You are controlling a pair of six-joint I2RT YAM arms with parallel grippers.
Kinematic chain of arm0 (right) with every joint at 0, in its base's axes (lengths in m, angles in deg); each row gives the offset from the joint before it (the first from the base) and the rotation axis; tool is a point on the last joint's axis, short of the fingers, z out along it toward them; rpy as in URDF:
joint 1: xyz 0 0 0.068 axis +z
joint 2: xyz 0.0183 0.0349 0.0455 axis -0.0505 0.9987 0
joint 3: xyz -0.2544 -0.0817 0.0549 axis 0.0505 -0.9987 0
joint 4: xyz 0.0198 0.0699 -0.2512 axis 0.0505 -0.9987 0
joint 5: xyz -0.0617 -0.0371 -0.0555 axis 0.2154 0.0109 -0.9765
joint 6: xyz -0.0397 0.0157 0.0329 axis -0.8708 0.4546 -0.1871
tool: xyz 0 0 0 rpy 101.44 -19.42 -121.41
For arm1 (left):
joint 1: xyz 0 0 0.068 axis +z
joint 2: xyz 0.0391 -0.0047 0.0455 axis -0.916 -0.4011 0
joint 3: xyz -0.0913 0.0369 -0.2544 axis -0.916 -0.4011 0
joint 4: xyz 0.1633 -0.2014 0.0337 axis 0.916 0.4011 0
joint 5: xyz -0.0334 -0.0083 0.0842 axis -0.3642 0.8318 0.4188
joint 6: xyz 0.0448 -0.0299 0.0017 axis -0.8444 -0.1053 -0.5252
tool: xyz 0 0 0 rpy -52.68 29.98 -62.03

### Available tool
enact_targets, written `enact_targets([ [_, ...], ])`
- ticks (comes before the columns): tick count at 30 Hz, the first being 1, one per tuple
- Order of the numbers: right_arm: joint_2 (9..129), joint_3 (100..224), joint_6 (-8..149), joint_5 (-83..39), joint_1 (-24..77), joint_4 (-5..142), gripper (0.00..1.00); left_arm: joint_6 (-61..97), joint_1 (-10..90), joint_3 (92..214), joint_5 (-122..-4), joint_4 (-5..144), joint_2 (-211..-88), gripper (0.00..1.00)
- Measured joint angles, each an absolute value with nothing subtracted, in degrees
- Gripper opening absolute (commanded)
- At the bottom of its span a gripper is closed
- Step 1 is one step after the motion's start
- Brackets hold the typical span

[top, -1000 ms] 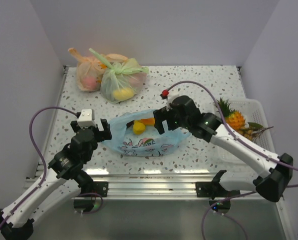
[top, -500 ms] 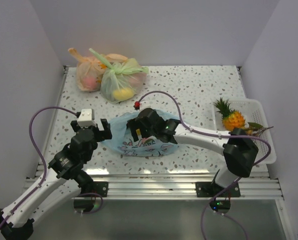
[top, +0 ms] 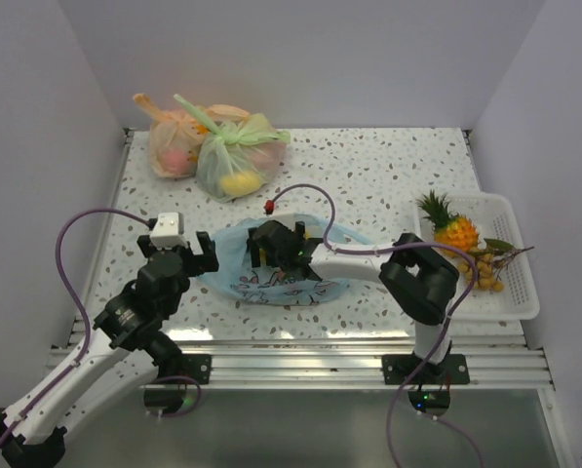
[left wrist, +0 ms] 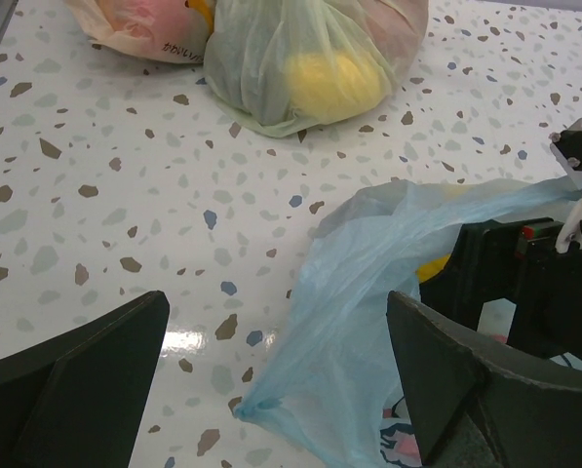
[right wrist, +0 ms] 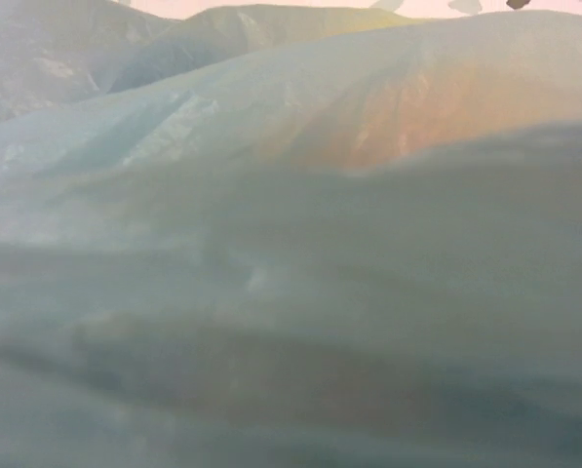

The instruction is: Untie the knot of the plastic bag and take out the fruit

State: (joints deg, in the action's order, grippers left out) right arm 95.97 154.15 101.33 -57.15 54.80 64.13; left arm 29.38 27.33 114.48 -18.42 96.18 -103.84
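Left gripper (top: 180, 255) gaped wide, empty, just beside bag (top: 237, 268) | right gripper (top: 274, 249) sat wide-spread inside bag | pineapple (top: 458, 232) lay in basket (top: 524, 302) | yellow fruit (left wrist: 433, 265) lay in bag

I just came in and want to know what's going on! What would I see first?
Probably the light blue bag in the middle, with the right pincer poking into its open mouth. Next comes the bright pineapple in the white basket on the right. Then the knotted green bag and orange bag at the back left.
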Motion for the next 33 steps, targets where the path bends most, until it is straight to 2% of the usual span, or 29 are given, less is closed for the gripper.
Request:
enact_targets([
  [3,98.1,156.1,101.7,-58.1,54.8,65.0,0.92,29.4,27.4,114.5,-18.4,96.2,-103.8,1.0],
  [6,99.4,157.2,102.0,-59.3,54.8,66.3,0.8,29.4,27.4,114.5,-18.4,96.2,-103.8,1.0],
  [7,99.5,157.2,102.1,-59.6,54.8,66.7,0.74,29.4,27.4,114.5,-18.4,96.2,-103.8,1.0],
  [8,99.6,157.2,102.2,-60.1,54.8,66.9,0.6,29.4,27.4,114.5,-18.4,96.2,-103.8,1.0],
  [10,99.6,157.2,102.4,-60.7,54.8,67.5,0.46,29.4,27.7,114.5,-18.5,96.2,-103.8,1.0],
  [11,99.6,157.1,102.4,-60.9,54.8,67.8,0.36,29.4,27.8,114.5,-18.5,96.2,-103.8,1.0],
  [14,99.3,155.8,102.3,-61.3,54.8,69.3,0.2,29.3,28.3,114.5,-18.7,96.1,-103.8,1.0],
  [19,94.7,151.7,101.5,-60.4,54.8,68.3,0.12,29.3,28.5,114.5,-19.1,95.8,-103.9,1.0],
  [27,80.9,151.3,95.5,-54.1,54.8,59.7,0.11,29.2,28.8,114.5,-19.3,95.8,-103.9,1.0],
  [33,71.7,152.2,90.0,-55.2,54.8,49.8,0.1,29.2,28.8,114.5,-19.4,95.8,-104.0,1.0],
])
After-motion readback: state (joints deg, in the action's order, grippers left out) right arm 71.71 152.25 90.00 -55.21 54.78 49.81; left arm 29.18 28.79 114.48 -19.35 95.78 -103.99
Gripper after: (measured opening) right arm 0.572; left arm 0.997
